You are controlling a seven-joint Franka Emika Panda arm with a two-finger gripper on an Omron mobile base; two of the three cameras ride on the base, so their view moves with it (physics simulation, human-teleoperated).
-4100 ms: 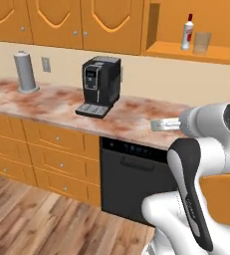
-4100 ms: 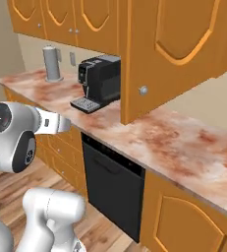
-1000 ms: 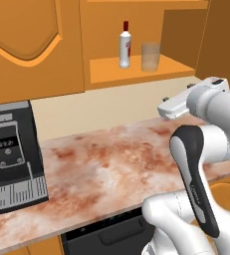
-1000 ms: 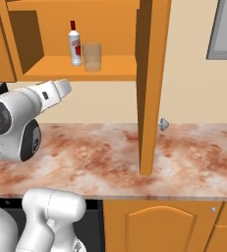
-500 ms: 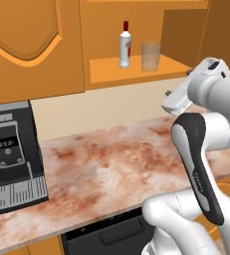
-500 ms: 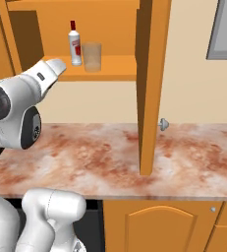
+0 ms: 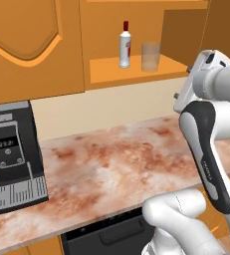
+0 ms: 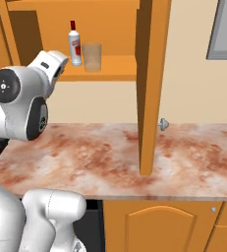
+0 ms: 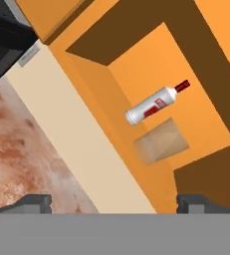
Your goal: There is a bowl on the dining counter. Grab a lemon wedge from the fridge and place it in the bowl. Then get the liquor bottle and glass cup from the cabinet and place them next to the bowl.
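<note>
**A:** We get flat, even rendered light here, bright all round, no visible lamp. The only real shade sits inside the open cabinet (image 7: 136, 30), darker toward its back corner.

**B:** Yeah, same in our hand view: a brown shadow wedge above the liquor bottle (image 9: 156, 103). The glass cup (image 9: 161, 141) looks washed-out and soft. No glare on the counter (image 8: 110, 152), and the edges look a bit blocky.
</note>
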